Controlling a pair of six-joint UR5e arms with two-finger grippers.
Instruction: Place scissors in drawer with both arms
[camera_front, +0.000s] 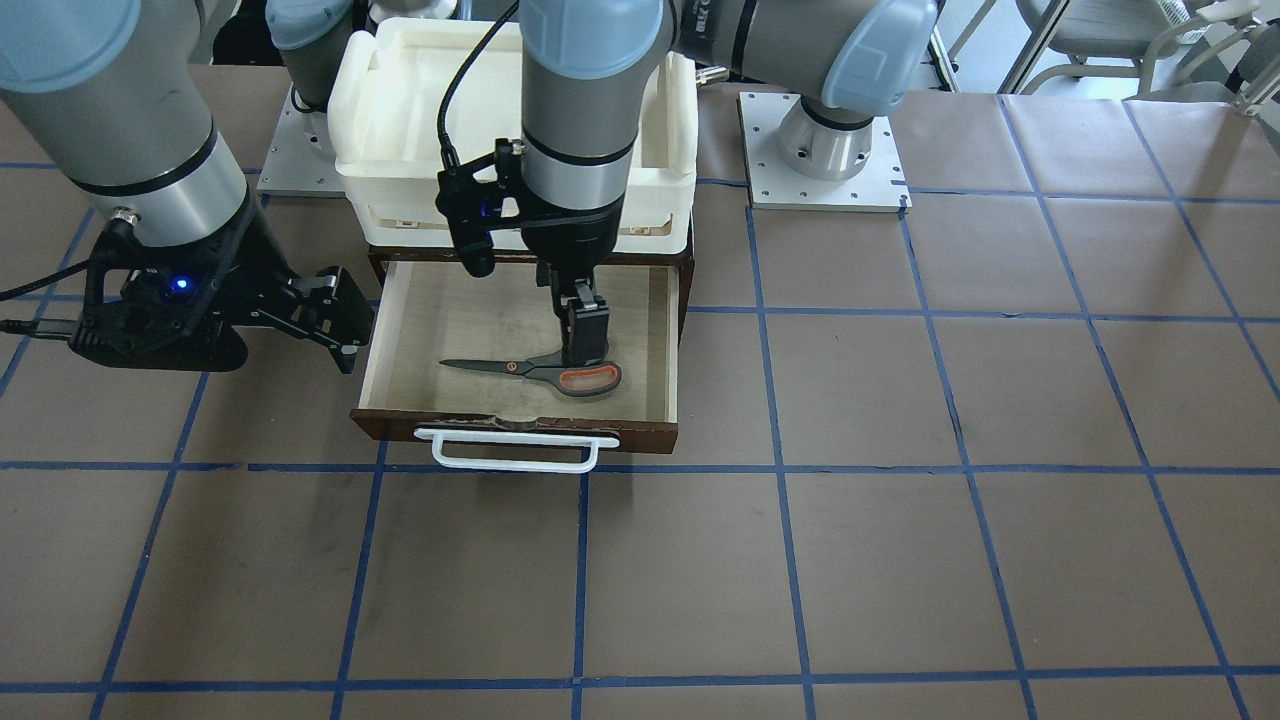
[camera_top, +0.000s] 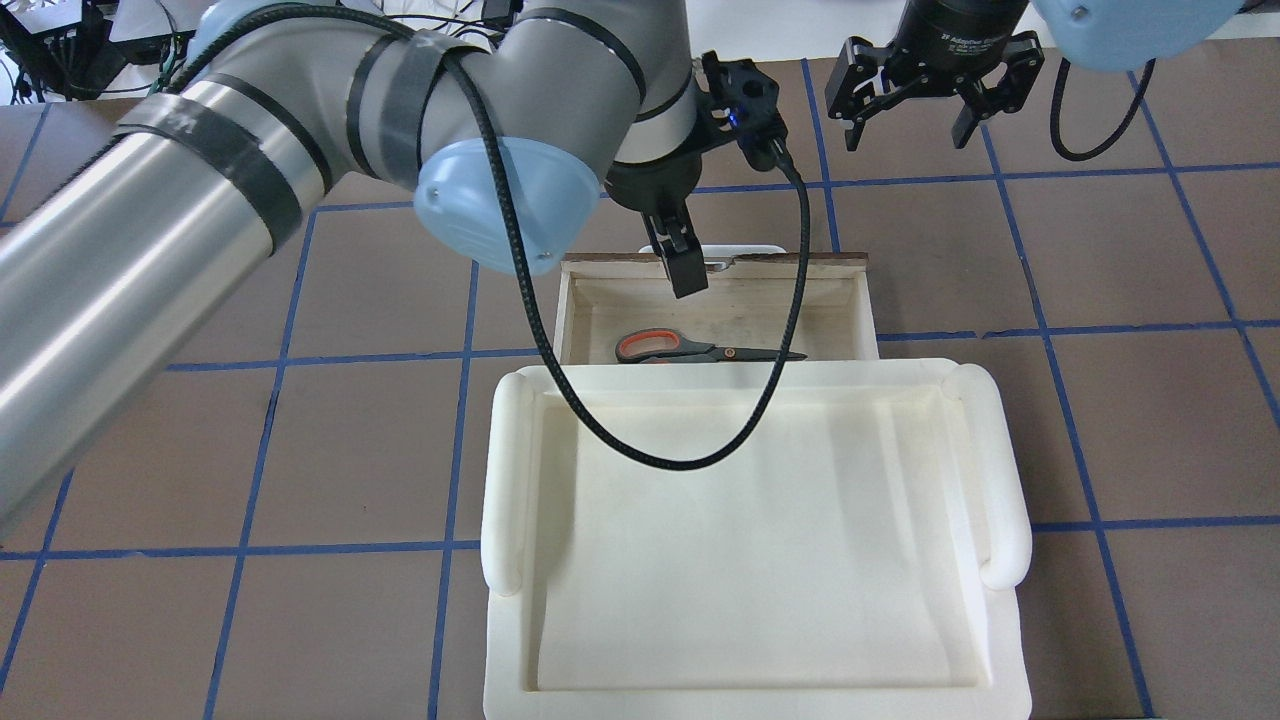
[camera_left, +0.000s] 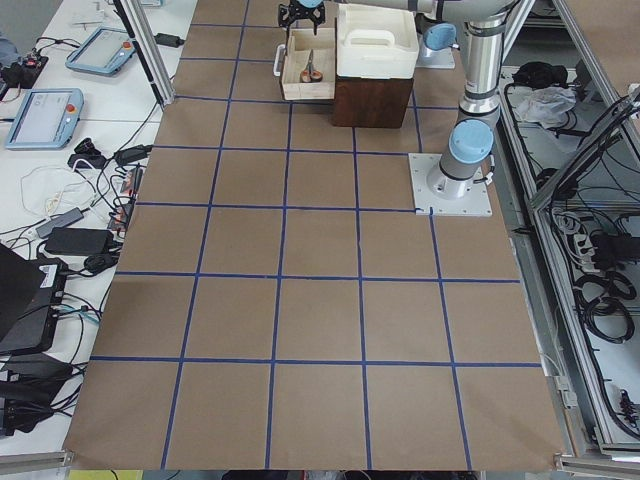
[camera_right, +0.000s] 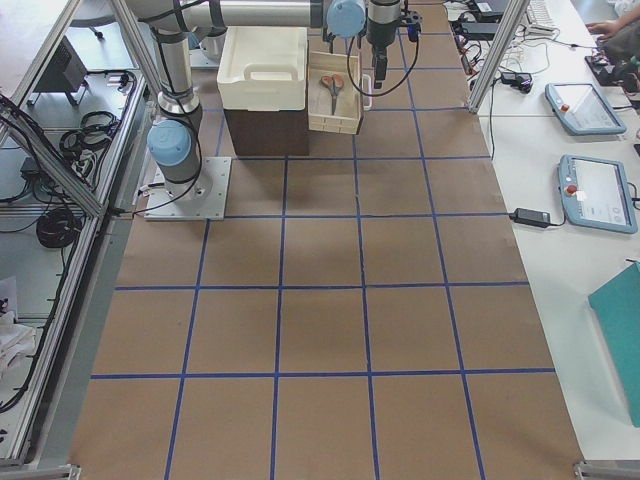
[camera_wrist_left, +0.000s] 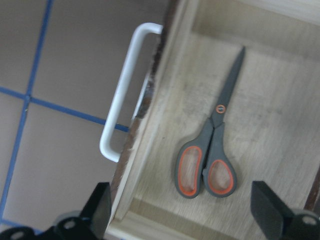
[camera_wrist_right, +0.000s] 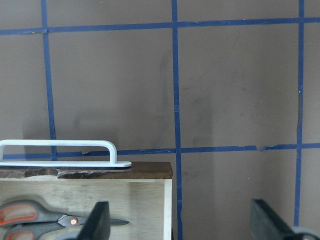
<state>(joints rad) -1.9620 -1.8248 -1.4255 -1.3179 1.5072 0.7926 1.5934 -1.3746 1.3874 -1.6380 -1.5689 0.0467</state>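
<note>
Grey scissors (camera_front: 540, 372) with orange-lined handles lie flat on the floor of the open wooden drawer (camera_front: 520, 428), blades pointing toward my right arm's side. In the overhead view the scissors (camera_top: 700, 350) lie close to the white bin. My left gripper (camera_front: 588, 335) hangs well above the drawer, over the scissors. The left wrist view shows the scissors (camera_wrist_left: 212, 155) lying free between its widely spread fingers (camera_wrist_left: 100, 207), so it is open. My right gripper (camera_top: 915, 100) hovers open beside the drawer's front corner, holding nothing. The drawer's white handle (camera_wrist_right: 60, 147) shows in the right wrist view.
A large white plastic bin (camera_top: 750, 540) sits on top of the dark cabinet behind the drawer. My left arm's black cable (camera_top: 650, 440) loops over the bin. Arm base plates (camera_front: 825, 150) stand at the table's back edge. Brown table with blue grid lines stretches in front.
</note>
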